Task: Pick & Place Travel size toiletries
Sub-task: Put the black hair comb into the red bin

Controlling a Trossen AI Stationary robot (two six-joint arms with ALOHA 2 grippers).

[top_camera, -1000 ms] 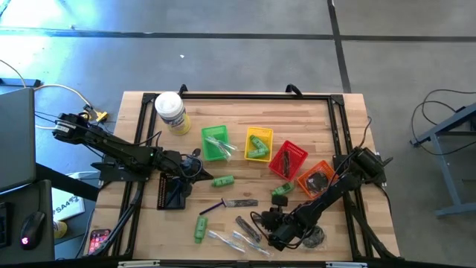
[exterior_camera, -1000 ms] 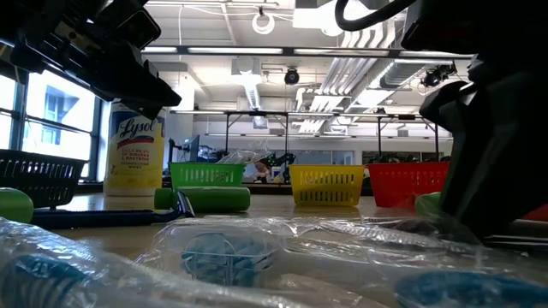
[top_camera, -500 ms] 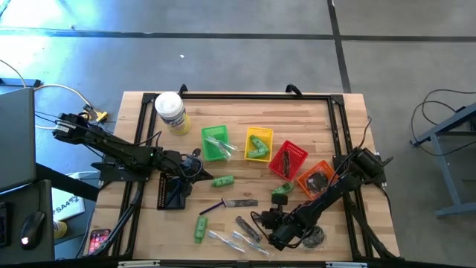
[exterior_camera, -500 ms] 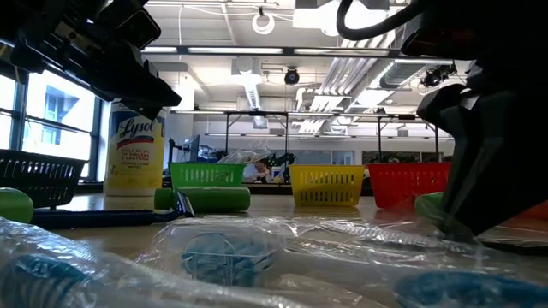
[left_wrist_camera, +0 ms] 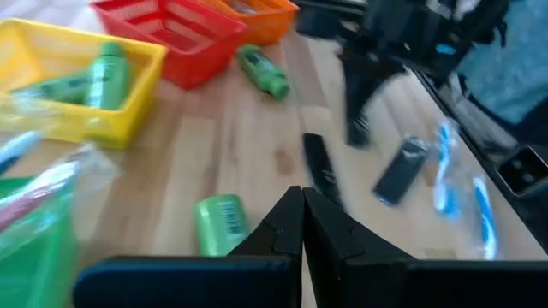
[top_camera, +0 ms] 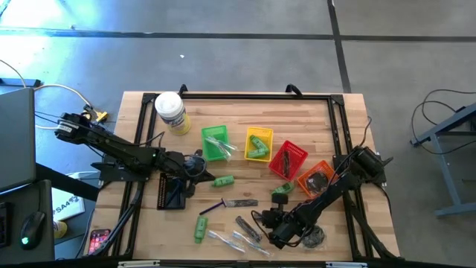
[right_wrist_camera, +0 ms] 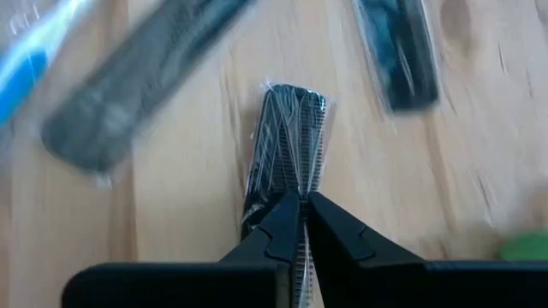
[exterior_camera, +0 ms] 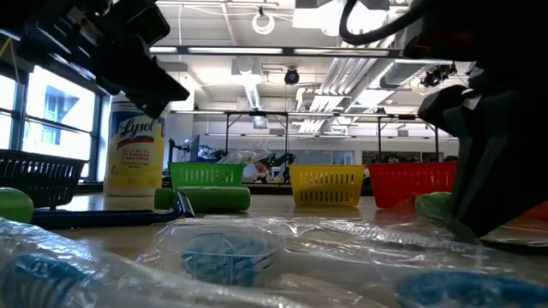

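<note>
At the table's near edge, the right gripper (right_wrist_camera: 300, 224) has its jaws pinched on a dark wrapped comb (right_wrist_camera: 287, 141) lying on the wood, so the pick looks under way; next it likely needs lifting toward the baskets (top_camera: 288, 158). Farther off, the left gripper (left_wrist_camera: 301, 224) hangs closed and empty.

Low view, table level: clear packets (exterior_camera: 223, 252) fill the foreground, blue shapes showing blurred inside them; a green tube (exterior_camera: 208, 198) lies on its side behind, a dark blue razor stick (exterior_camera: 103, 216) stretching out from beside it; a green rounded item (exterior_camera: 13, 205) sits at the edge by a dark basket (exterior_camera: 38, 175); a white Lysol jar (exterior_camera: 134, 154) stands upright; green basket (exterior_camera: 205, 175), yellow basket (exterior_camera: 325, 184) and red basket (exterior_camera: 411, 182) stand in a row farther back; one dark arm (exterior_camera: 103, 47) overhangs the jar; another arm (exterior_camera: 497, 128) bulks large opposite.
</note>
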